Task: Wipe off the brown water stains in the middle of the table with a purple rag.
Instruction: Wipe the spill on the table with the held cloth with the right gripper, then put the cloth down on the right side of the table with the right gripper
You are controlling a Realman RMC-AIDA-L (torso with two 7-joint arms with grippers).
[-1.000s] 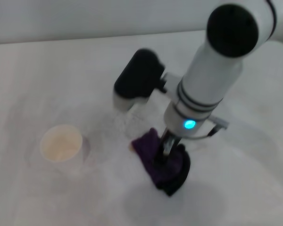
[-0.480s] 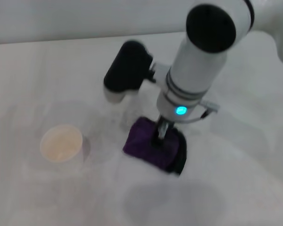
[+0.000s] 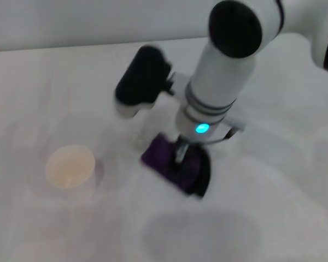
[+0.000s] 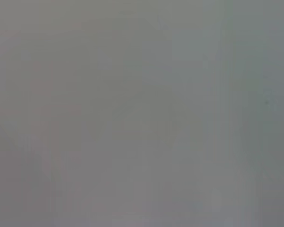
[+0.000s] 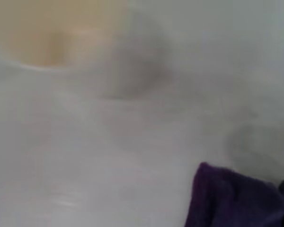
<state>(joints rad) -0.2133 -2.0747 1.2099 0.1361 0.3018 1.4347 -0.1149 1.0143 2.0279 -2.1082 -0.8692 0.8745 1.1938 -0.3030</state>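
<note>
My right gripper (image 3: 180,156) points down in the middle of the white table (image 3: 65,82) and is shut on the purple rag (image 3: 172,162), pressing it flat on the surface. The rag is dark purple with a black edge on its right side. A corner of it also shows in the right wrist view (image 5: 232,201). A faint brownish smudge shows just left of and behind the rag; any stains under the rag or the arm are hidden. The left gripper is out of view, and the left wrist view shows only blank grey.
A white paper cup (image 3: 70,166) stands to the left of the rag, about a hand's width away; it shows blurred in the right wrist view (image 5: 47,33). The right arm's black wrist housing (image 3: 143,76) hangs over the table behind the rag.
My right gripper has slid the rag left and slightly away across the table. A small tan spot at the rag's left edge one second ago no longer shows.
</note>
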